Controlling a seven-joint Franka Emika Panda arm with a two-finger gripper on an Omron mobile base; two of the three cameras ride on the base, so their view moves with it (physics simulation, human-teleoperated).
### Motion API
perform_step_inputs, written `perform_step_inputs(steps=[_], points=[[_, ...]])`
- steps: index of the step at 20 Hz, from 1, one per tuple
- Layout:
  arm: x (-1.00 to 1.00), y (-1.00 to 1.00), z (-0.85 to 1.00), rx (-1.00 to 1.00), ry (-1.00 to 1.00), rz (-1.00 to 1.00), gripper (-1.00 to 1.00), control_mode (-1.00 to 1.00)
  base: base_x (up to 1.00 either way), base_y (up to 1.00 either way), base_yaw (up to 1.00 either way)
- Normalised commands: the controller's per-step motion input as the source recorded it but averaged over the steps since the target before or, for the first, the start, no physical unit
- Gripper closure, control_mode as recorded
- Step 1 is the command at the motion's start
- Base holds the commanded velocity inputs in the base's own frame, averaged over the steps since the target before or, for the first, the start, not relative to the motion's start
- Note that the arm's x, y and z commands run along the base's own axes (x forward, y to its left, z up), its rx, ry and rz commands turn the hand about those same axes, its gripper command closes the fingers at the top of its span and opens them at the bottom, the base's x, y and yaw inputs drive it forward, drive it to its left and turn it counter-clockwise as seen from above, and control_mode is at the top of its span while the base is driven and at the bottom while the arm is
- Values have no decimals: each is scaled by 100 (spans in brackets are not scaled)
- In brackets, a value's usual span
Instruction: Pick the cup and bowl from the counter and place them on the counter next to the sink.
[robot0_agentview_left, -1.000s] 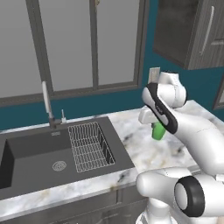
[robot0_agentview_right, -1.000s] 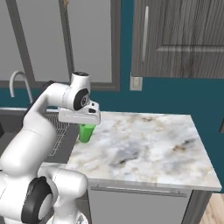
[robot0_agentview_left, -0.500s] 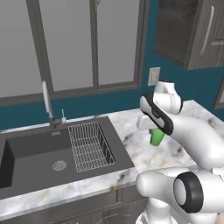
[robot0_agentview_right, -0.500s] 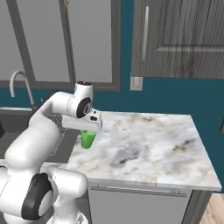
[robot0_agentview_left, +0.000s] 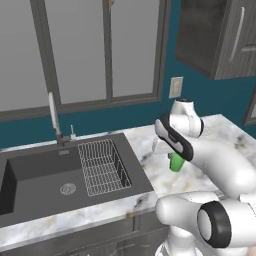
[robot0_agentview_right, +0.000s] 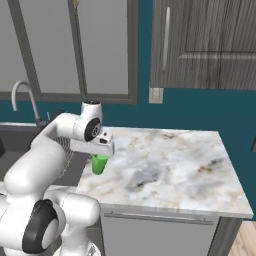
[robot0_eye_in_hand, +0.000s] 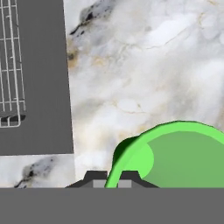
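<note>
The bright-green cup (robot0_agentview_left: 176, 163) (robot0_agentview_right: 99, 164) hangs upright at the marble counter (robot0_agentview_right: 165, 162), just right of the sink (robot0_agentview_left: 45, 175). My gripper (robot0_agentview_right: 100, 155) (robot0_agentview_left: 172, 156) comes down from above and is shut on the cup's rim. In the hand view the cup's rim and inside (robot0_eye_in_hand: 175, 153) sit at the lower right, with the gripper (robot0_eye_in_hand: 112, 177) pinching the rim wall. I cannot tell whether the cup's base touches the counter (robot0_eye_in_hand: 153, 65). The bowl is out of view.
A wire rack (robot0_agentview_left: 102, 165) (robot0_eye_in_hand: 11, 65) lies in the sink's right part, and a chrome faucet (robot0_agentview_left: 53, 116) (robot0_agentview_right: 22, 95) stands behind the basin. Open marble stretches right of the cup to the counter's end (robot0_agentview_right: 235, 190). Dark upper cabinets (robot0_agentview_right: 205, 45) hang over it.
The arm has lowered the cup steadily toward the counter beside the sink. The gripper has stayed shut on the rim.
</note>
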Motion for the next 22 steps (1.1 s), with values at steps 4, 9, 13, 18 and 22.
perform_step_inputs(steps=[4,9,13,18,22], points=[[19,24,-31,-10,0,-5,100,-100,0,0,0],[30,14,-43,-8,0,-3,100,-100,0,0,0],[19,5,-37,-2,-1,-1,100,-100,0,0,0],[8,0,-29,0,-1,-1,100,-100,0,0,0],[0,0,-24,0,0,-1,100,-100,0,0,0]])
